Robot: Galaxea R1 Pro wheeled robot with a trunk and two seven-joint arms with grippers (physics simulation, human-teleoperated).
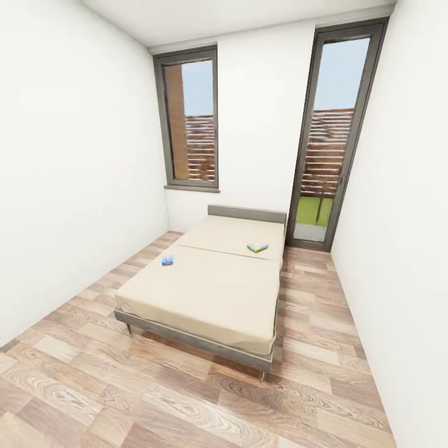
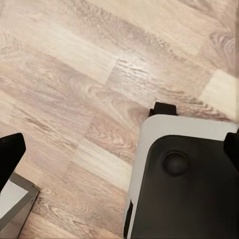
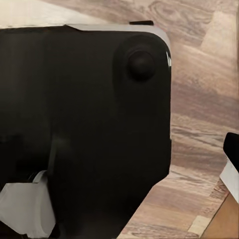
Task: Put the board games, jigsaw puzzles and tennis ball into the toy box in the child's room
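Observation:
The bed (image 1: pixel 211 298), with a beige mattress and grey frame, stands in the middle of the child's room. Two board games lie on it: a small, mostly blue one (image 1: pixel 167 261) near its left edge and a green-bordered one (image 1: pixel 257 247) further back on the right, near the headboard. The table, toy box, jigsaw puzzles and tennis ball are out of view. My left gripper (image 2: pixel 122 154) hangs over the wood floor and my own base, its black fingers (image 2: pixel 10 154) wide apart with nothing between them. My right gripper (image 3: pixel 119 154) also hangs over the base, one finger (image 3: pixel 232 149) far out at the edge.
White walls close in the room on both sides. Two tall dark-framed windows (image 1: pixel 191 118) (image 1: pixel 330 137) are in the far wall. Wood-plank floor (image 1: pixel 155 398) lies between me and the bed's foot, with strips of floor along both sides. My black, white-edged base (image 2: pixel 184 194) (image 3: pixel 84 114) sits below both wrists.

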